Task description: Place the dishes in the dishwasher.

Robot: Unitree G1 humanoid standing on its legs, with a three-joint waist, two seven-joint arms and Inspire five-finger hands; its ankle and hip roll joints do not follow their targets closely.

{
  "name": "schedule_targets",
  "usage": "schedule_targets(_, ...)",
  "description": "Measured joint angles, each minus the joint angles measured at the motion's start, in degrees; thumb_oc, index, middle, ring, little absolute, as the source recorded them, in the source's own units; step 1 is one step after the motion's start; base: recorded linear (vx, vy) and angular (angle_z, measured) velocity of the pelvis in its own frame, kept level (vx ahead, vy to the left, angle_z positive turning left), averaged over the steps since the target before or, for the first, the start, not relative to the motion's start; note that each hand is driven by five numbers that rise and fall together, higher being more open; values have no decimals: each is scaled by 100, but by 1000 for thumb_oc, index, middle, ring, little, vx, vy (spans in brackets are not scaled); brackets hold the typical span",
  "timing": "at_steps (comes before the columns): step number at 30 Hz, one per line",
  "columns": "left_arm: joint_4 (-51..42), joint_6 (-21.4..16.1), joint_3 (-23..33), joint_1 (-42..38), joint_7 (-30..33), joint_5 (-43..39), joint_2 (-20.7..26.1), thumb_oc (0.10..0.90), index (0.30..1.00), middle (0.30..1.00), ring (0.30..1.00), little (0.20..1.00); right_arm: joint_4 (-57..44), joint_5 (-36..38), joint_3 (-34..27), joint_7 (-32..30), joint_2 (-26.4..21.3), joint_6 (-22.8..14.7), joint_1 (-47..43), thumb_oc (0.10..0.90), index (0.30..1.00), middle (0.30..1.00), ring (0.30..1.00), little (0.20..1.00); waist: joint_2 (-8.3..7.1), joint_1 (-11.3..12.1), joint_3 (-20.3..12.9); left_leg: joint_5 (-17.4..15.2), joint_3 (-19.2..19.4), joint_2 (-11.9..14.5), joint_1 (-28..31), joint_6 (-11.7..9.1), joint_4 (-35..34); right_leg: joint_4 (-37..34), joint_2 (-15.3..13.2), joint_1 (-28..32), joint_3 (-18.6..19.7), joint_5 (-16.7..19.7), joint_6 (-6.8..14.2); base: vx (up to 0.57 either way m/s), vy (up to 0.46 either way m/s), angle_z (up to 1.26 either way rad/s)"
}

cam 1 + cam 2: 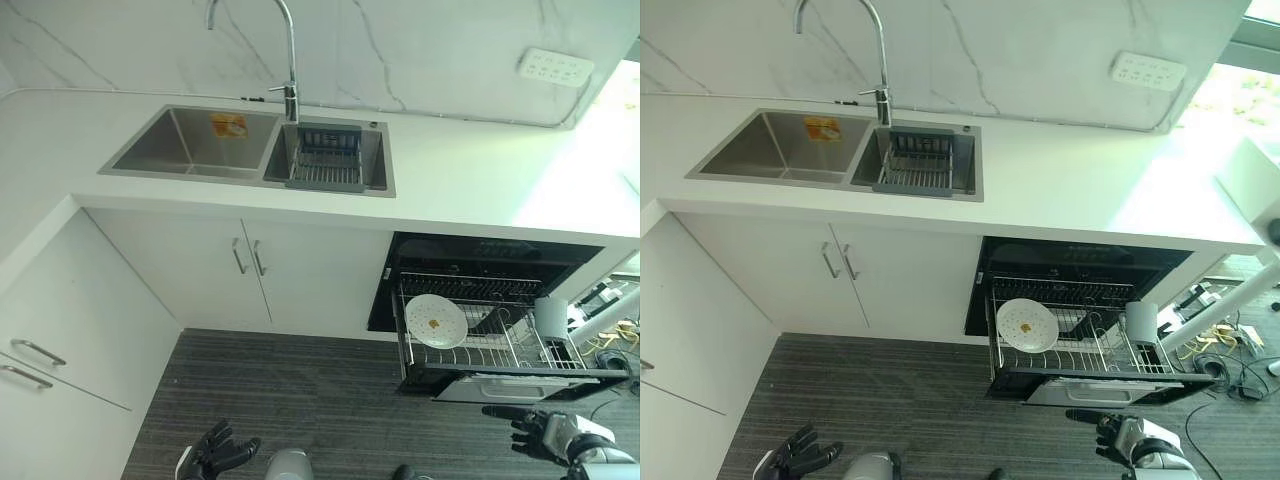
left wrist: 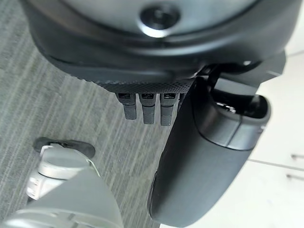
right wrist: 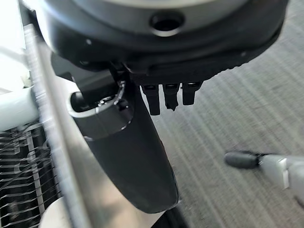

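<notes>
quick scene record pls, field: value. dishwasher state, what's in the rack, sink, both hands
dishwasher: open, under the counter, right of the cabinet doors
rack: pulled out
rack contents: white plate lying nearly flat at the rack's left; pale cup at its right
sink: double basin; dark drainer basket in the right basin, yellow item in the left basin
tap: between the basins
left hand: low over the floor, fingers relaxed, empty
right hand: below the rack's front edge, fingers straight, empty
</notes>
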Motion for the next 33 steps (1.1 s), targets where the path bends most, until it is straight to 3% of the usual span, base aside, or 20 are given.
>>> schedule_targets(7, -56, 55, -275, -17, 118, -27, -1, 800, 900, 900, 900, 900, 441, -9, 62, -262, -660, 660, -556, 800, 900, 900, 900, 900, 287, 248, 222, 40, -183, -227, -156, 44, -32, 80, -227, -2, -177, -34, 68, 0, 43, 19)
schedule_targets(9, -112, 89, -273, -80, 131, -82, 2, 800, 900, 900, 900, 900, 758, -21, 72, -282, -1016, 829, -867, 800, 900, 900, 900, 900, 397, 299, 433, 127, -277, -297, -206, 85, -58, 70, -271, -28, -243, -15, 94, -13, 41, 23)
schedule_targets(13, -169, 90, -268, -30, 170, -144, 5, 800, 900, 900, 900, 900, 859, -25, 45, -250, -1294, 1007, -1066, 800, 900, 900, 900, 900, 441, 357, 567, 179, -318, -344, -420, 107, -77, 77, -310, -224, -285, 7, 93, -14, 31, 8)
schedule_targets(19, -394, 71, -287, -98, 186, -357, 4, 800, 900, 900, 900, 900, 1035, -237, 170, -169, -1884, 1294, -1607, 800, 900, 900, 900, 900, 636, 435, 914, 301, -395, -402, -681, 123, -101, 74, -365, -425, -392, 51, 80, -22, -18, 8)
schedule_targets(25, -510, -38, -294, -124, 168, -630, 0, 800, 900, 900, 900, 900, 1216, -235, 676, -128, -2348, 1280, -3043, 800, 900, 900, 900, 900, 904, 434, 1190, 506, -457, -464, -861, 99, -371, 81, -398, -690, -434, 62, 67, -6, -21, 6)
schedule_targets(28, -542, -84, -276, -122, 147, -795, -2, 800, 900, 900, 900, 900, 1214, -213, 948, -205, -2460, 1079, -3627, 800, 900, 900, 900, 900, 1005, 455, 1233, 661, -471, -505, -948, 107, -525, 107, -428, -844, -455, 109, 4, 16, -18, 5)
schedule_targets(29, -530, -150, -280, -86, 61, -794, -7, 800, 900, 900, 900, 900, 1223, -123, 1358, -227, -2495, 1104, -4090, 800, 900, 900, 900, 900, 1062, 445, 1235, 697, -468, -518, -950, 104, -598, 110, -431, -881, -452, 115, 5, 71, 6, 3)
schedule_targets(33, -494, -176, -273, -42, -163, -793, -14, 800, 900, 900, 900, 900, 1186, -60, 1871, -359, -2573, 565, -4899, 800, 900, 900, 900, 900, 1157, 471, 1233, 725, -460, -542, -957, 102, -701, 142, -449, -966, -431, 101, 32, 58, 17, 0)
